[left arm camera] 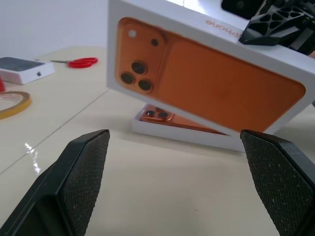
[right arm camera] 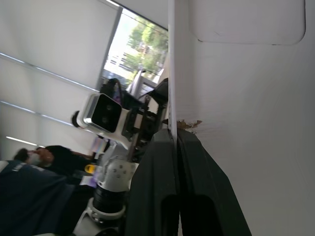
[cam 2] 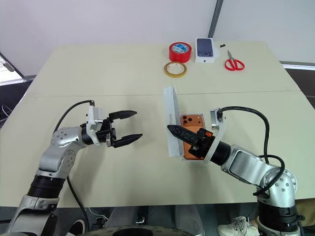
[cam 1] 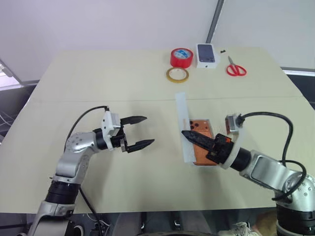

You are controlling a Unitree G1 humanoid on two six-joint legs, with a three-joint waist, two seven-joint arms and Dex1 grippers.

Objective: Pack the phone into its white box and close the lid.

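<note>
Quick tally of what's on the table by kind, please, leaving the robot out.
Phone: 1
Box parts: 2, the tray under the phone and the lid pinched in the right fingers
Small box with phone picture: 1
Tape rolls: 2, red and tan
Scissors: 1
Total: 7

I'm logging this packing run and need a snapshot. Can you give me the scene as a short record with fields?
phone: orange, back up, lying in the white box
lid: tilted on edge over the box's left side, orange phone picture on its outer face, not yet closed
right claw: shut on the lid's wall
left claw: open, empty, pointing toward the lid
table: beige
far edge: red tape roll, tan tape ring, small white box with a dark phone picture, red scissors
</note>
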